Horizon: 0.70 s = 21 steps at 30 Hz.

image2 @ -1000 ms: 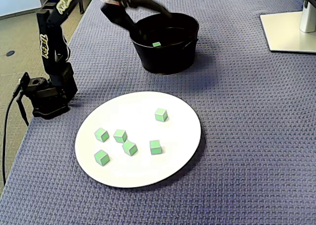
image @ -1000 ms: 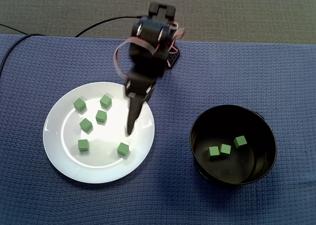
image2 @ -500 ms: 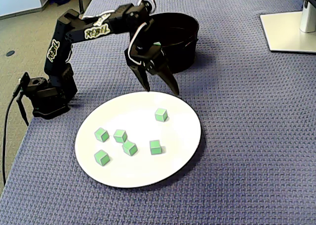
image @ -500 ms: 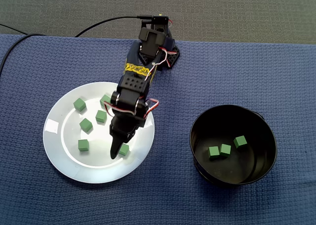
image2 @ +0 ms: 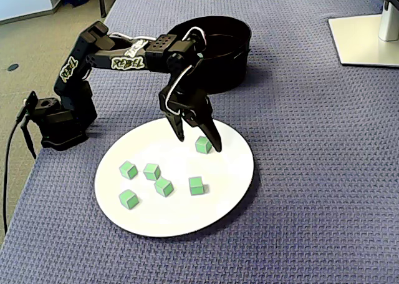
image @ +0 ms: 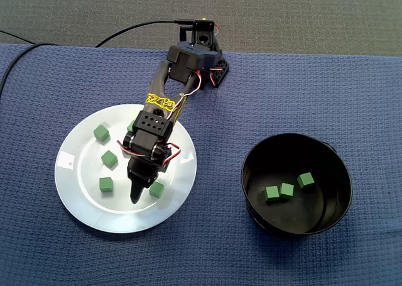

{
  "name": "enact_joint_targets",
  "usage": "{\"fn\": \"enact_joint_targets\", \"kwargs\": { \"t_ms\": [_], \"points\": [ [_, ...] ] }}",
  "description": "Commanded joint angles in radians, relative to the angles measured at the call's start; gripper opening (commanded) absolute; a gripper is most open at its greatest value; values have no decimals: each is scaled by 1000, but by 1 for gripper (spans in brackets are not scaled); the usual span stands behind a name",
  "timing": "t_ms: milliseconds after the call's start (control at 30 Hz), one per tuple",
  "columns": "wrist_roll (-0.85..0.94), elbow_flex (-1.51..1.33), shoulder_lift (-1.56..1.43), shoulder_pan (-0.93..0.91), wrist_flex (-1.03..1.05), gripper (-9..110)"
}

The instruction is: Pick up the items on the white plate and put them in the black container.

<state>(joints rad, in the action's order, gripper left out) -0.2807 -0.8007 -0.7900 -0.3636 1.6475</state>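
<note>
A white plate (image: pixel 81 198) (image2: pixel 181 225) carries several small green cubes. The black arm reaches down onto it. In a fixed view my gripper (image2: pixel 199 144) is open, one finger (image2: pixel 181 133) left and the other (image2: pixel 215 143) right of a green cube (image2: pixel 203 145), low over the plate. In the other fixed view the gripper (image: pixel 143 187) points down beside that same cube (image: pixel 156 190), with one finger hidden under the wrist. Nothing is held. The black container (image: pixel 339 166) (image2: pixel 215 72) holds three green cubes (image: pixel 286 190).
The other plate cubes (image: pixel 106 184) (image2: pixel 151 171) lie on the side away from the container. The arm's base (image: pixel 210 66) (image2: pixel 59 122) sits on the blue woven cloth, with a cable (image: pixel 125 31) running off behind it. A monitor foot (image2: pixel 365 37) stands at the far corner.
The arm has come down from high over the plate. The open gripper has lowered around the cube nearest the container. No cube has moved.
</note>
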Motion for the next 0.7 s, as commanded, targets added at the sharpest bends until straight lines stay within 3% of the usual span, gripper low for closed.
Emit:
{"fn": "enact_joint_targets", "kwargs": {
  "t_ms": [0, 667],
  "points": [
    [44, 8, 3, -8, -21, 38],
    [87, 75, 98, 37, -32, 27]
  ]
}}
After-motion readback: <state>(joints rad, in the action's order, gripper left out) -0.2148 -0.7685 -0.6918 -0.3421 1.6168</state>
